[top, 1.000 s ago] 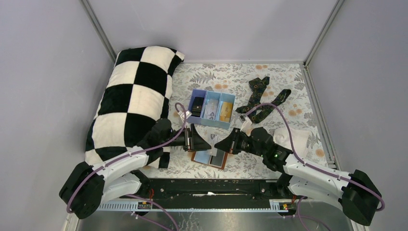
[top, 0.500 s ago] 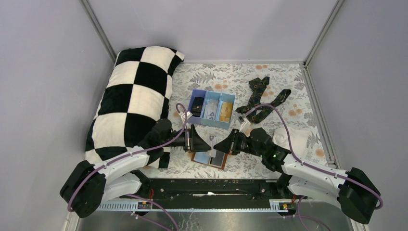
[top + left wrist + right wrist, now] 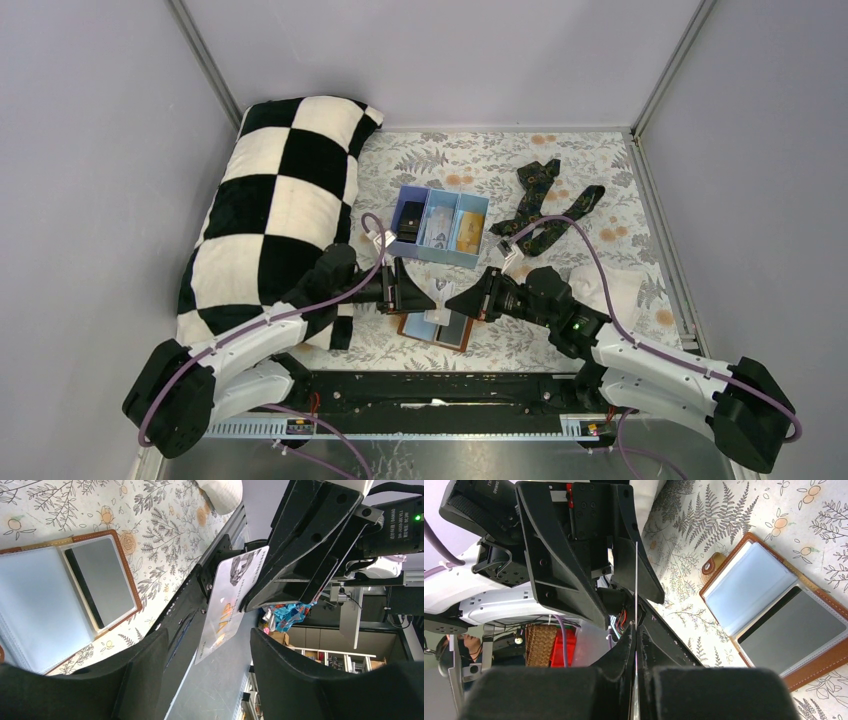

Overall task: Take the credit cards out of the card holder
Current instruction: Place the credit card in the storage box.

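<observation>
The brown leather card holder (image 3: 437, 330) lies open on the floral cloth between the arms. It also shows in the left wrist view (image 3: 127, 575) and the right wrist view (image 3: 819, 672). A dark grey card (image 3: 102, 587) sits in its right pocket, beside pale blue-grey panels. My right gripper (image 3: 636, 635) is shut on a pale silver card with orange lettering (image 3: 230, 605), held on edge above the holder. My left gripper (image 3: 205, 680) is open, and the card's free end hangs between its fingers without touching them. The two grippers face each other in the top view, left (image 3: 418, 292) and right (image 3: 458, 301).
A light blue three-compartment tray (image 3: 441, 203) behind the holder contains a black, a pale and a gold-orange card. A dark patterned necktie (image 3: 545, 205) lies at the back right, a white cloth (image 3: 610, 285) at the right, and a checkered pillow (image 3: 275, 210) at the left.
The two grippers have barely moved, the spacing between them unchanged. The pale card now shows between them at the right gripper's tips.
</observation>
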{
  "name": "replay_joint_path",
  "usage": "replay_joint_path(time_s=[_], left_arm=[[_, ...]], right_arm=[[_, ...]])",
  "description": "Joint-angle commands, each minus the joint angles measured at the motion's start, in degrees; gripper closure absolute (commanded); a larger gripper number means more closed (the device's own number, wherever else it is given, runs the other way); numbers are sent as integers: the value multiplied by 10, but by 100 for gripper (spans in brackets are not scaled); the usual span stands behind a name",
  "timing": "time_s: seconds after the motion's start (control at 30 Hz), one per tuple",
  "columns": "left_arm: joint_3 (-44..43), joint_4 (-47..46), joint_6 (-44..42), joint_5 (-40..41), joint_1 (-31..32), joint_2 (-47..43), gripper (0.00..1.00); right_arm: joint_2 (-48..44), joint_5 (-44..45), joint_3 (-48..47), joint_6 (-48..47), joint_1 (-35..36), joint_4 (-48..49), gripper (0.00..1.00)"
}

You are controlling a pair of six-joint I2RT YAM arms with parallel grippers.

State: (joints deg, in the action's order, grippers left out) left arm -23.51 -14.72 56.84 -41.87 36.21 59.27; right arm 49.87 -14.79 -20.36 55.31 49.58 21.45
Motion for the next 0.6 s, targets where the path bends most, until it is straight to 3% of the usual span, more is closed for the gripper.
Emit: replay_joint_path(time_s=[0.0, 0.17, 0.4, 0.43, 0.47, 0.53, 0.57], left_arm=[[-3, -51, 3, -9, -3, -4, 39], [3, -97, 27, -27, -4, -4, 55], [3, -90, 28, -21, -4, -2, 99], [0, -80, 25, -17, -4, -1, 100], [-5, -67, 19, -13, -4, 1, 100], [-25, -31, 2, -3, -6, 3, 100], [-39, -4, -13, 3, -9, 6, 100]], right_arm=[[6, -19, -10, -4, -2, 29, 100], [42, -34, 0, 18, -1, 79, 100], [59, -33, 8, 31, -1, 107, 100], [57, -30, 6, 31, -1, 98, 100], [54, -22, 1, 30, -1, 79, 90], [44, 3, -15, 15, -3, 16, 57], [31, 24, -24, 6, -3, -19, 33]])
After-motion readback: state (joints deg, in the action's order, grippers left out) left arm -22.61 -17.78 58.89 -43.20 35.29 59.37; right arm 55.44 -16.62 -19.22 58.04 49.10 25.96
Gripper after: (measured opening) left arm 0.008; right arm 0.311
